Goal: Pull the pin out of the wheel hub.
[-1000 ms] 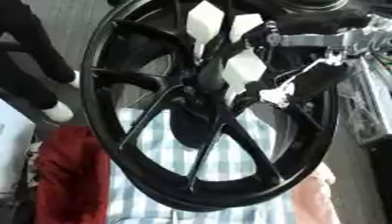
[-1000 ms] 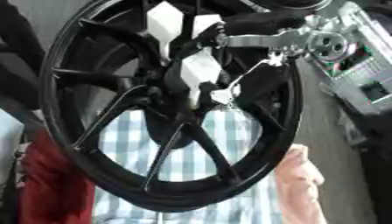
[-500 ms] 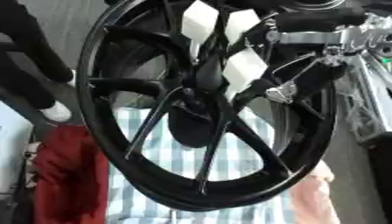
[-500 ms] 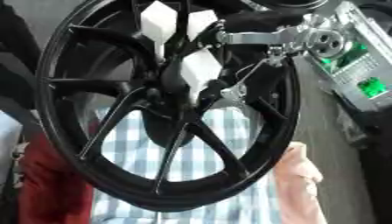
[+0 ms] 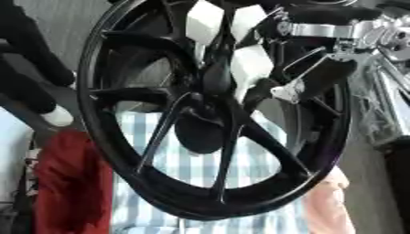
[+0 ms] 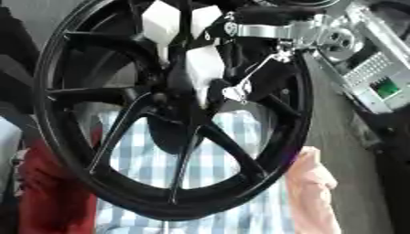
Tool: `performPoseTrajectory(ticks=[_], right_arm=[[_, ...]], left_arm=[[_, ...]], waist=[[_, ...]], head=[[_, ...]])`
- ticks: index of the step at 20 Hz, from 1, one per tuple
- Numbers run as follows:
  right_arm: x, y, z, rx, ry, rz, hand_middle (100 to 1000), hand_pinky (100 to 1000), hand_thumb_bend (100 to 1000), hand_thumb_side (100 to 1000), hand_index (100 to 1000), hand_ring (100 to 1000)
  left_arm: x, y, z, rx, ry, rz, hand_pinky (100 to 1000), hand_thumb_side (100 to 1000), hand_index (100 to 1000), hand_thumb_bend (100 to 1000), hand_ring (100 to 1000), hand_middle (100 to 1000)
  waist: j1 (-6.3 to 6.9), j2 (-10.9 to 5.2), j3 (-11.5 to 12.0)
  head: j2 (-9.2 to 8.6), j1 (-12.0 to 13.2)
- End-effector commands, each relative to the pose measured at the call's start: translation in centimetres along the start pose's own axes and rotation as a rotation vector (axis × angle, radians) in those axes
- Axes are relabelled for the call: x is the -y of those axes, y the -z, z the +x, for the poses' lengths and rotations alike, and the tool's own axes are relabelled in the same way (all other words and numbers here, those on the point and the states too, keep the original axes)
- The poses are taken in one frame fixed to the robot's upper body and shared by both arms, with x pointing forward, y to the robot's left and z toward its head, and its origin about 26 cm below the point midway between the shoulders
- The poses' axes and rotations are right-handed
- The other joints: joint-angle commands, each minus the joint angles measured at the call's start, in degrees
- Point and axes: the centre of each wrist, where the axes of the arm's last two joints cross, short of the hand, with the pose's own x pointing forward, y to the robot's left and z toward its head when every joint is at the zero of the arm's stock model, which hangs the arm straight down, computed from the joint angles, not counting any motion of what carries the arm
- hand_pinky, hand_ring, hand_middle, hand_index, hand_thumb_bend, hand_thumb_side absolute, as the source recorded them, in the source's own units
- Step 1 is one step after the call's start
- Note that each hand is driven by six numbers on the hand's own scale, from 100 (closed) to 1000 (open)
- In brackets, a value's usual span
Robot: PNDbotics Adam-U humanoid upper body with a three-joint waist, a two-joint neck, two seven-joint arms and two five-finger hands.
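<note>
Right hand (image 5: 264, 87) enters from the upper right on a black-and-silver arm (image 6: 280, 29) and reaches over the spokes to the middle of the wheel hub (image 5: 210, 114). Its dark and silver fingers (image 5: 250, 64) are at the nearest of three white block-headed pins at the hub centre; whether they are clamped on the pin cannot be told. Left hand does not show in either view. The hub is seen face-on, black, multi-spoked, tilted slightly across the view and filling most of it. The near spokes pass behind the fingers and do not hide the hand. Under the hub lies a blue-and-white checked cloth (image 5: 264, 183), with a red cloth (image 5: 72, 183) to the left and a pale pink one (image 6: 308, 187) at the lower right. A grey surface with a green-lit panel (image 6: 384, 87) sits at the right edge. Compared with a second ago: fingers remain at the hub centre, the white pin heads sitting slightly higher; hub position on the cloth unchanged apart from a small framing shift.
</note>
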Motion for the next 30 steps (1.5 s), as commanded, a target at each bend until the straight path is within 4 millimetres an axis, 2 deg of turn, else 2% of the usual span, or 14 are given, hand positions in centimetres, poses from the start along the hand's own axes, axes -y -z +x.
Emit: performPoseTrajectory(ticks=[1, 4, 5, 7, 22, 23, 24, 30], right_arm=[[1.0, -0.4, -0.1, -0.016, -0.017, -0.034, 332, 495, 100, 106, 514, 504], [0.9, -0.3, -0.4, -0.023, 0.001, -0.031, 325, 487, 100, 117, 468, 492], [0.9, -0.3, -0.5, -0.024, 0.011, -0.029, 304, 467, 100, 131, 402, 467], [1.0, -0.4, -0.5, -0.027, 0.028, -0.031, 294, 463, 100, 140, 379, 464], [2.1, -2.3, 0.9, -0.047, 0.022, -0.048, 260, 415, 100, 160, 333, 436], [2.3, -2.5, 1.1, -0.047, 0.018, -0.06, 261, 413, 100, 219, 332, 434], [2.4, -2.7, 1.2, -0.048, 0.014, -0.072, 259, 411, 100, 159, 332, 434], [3.3, -4.0, 2.1, -0.057, -0.005, -0.141, 252, 397, 100, 157, 326, 425]], left_arm=[[-0.3, 0.2, 0.7, 0.023, 0.016, -0.005, 617, 814, 710, 140, 663, 648], [-0.3, 0.2, 0.8, 0.022, 0.018, -0.006, 617, 813, 710, 139, 662, 651], [-0.4, 0.2, 0.8, 0.023, 0.02, -0.006, 618, 811, 710, 137, 662, 652], [-0.4, 0.3, 0.9, 0.026, 0.022, -0.006, 618, 809, 710, 137, 662, 652], [-0.8, 0.2, 1.1, 0.03, 0.037, -0.006, 623, 802, 710, 130, 662, 655], [-0.8, 0.2, 1.1, 0.031, 0.038, -0.006, 623, 801, 710, 130, 662, 655], [-0.8, 0.2, 1.1, 0.032, 0.039, -0.005, 623, 801, 710, 129, 662, 655], [-0.8, 0.3, 1.2, 0.035, 0.038, -0.008, 625, 797, 710, 127, 662, 656]], waist=[[0.46, -0.98, 0.4], [0.38, -1.07, 0.5], [0.33, -1.11, 0.5], [0.23, -1.22, 0.5], [0.27, -1.99, -0.3], [0.32, -2.03, -0.4], [0.36, -2.07, -0.5], [0.66, -2.34, -1.0]], head=[[0.34, -0.4], [0.34, -0.5], [0.34, -0.5], [0.34, -0.5], [0.34, 0.0], [0.34, 0.0], [0.34, 0.0], [0.34, 0.1]])
